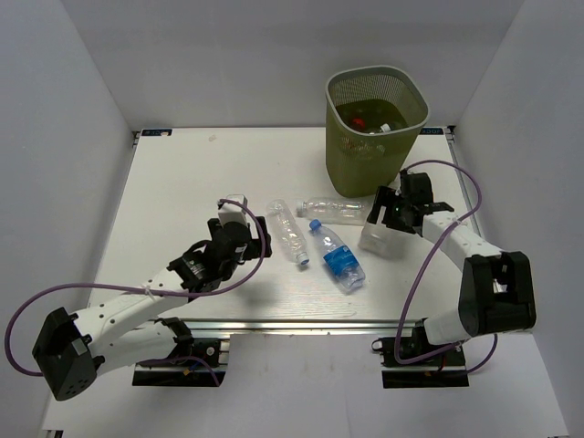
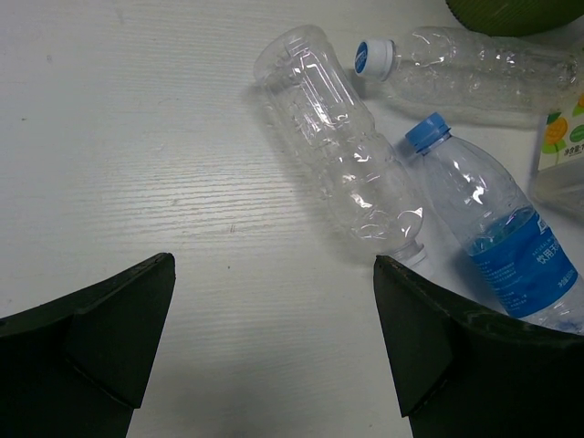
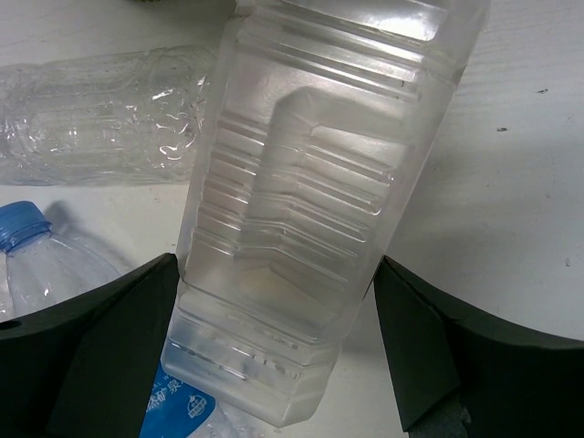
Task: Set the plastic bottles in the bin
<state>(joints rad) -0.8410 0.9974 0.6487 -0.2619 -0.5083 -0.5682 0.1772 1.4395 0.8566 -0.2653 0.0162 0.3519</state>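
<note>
Ribbed square clear bottle (image 3: 310, 201) sits between partly closed right gripper (image 3: 274, 338); left gripper (image 2: 274, 338) open, empty

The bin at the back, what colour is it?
Olive green with perforated mesh walls; the bin shows best from the top external camera.

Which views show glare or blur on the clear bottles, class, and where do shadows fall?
Top external: even light, with soft shadows under both arms on the table. Left wrist: sharp, with bright highlights on the ribbed clear bottle. Right wrist: the square clear bottle fills the frame, milky with glare, and the gripper fingers are dark and soft.
</note>
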